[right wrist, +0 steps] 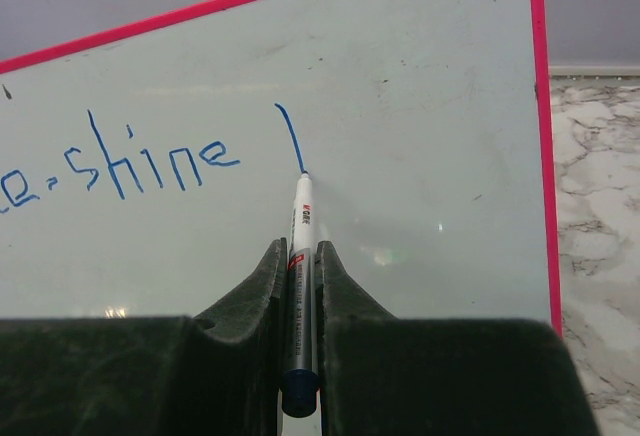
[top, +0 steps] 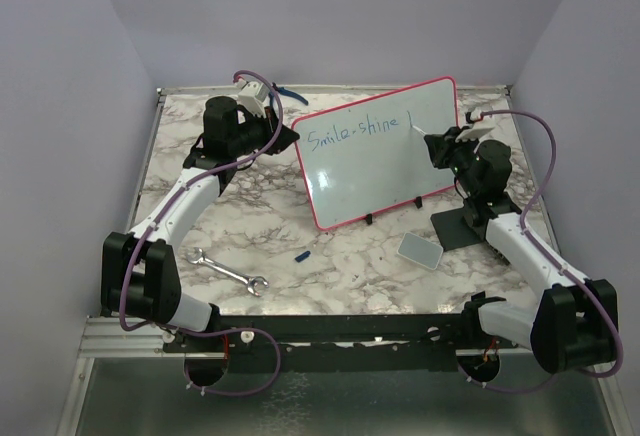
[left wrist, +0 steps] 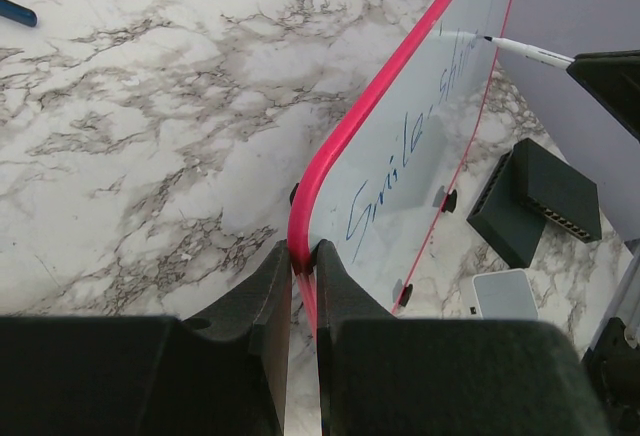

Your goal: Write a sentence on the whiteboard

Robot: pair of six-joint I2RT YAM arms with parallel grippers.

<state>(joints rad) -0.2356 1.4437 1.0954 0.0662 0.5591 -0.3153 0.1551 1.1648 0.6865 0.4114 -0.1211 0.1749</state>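
Standing on the marbled table (top: 260, 226), the glossy pink-framed whiteboard (top: 385, 171) is set long-axis left-right. Its left edge is pinched by the left end effector (left wrist: 303, 252). A slim marker (right wrist: 300, 224), tip on the board beyond the blue sentence (right wrist: 150, 166), is clamped by the right end effector (right wrist: 298, 252).

Marble table (top: 262, 224): whiteboard (top: 385, 171), wrench (top: 228, 272), grey pad (top: 420, 250).

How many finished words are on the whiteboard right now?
2. "Smile" sits at the whiteboard's left, and "shine" follows after a dash. Right of them is only one stroke, with the marker tip at its lower end. No writing looks hidden.
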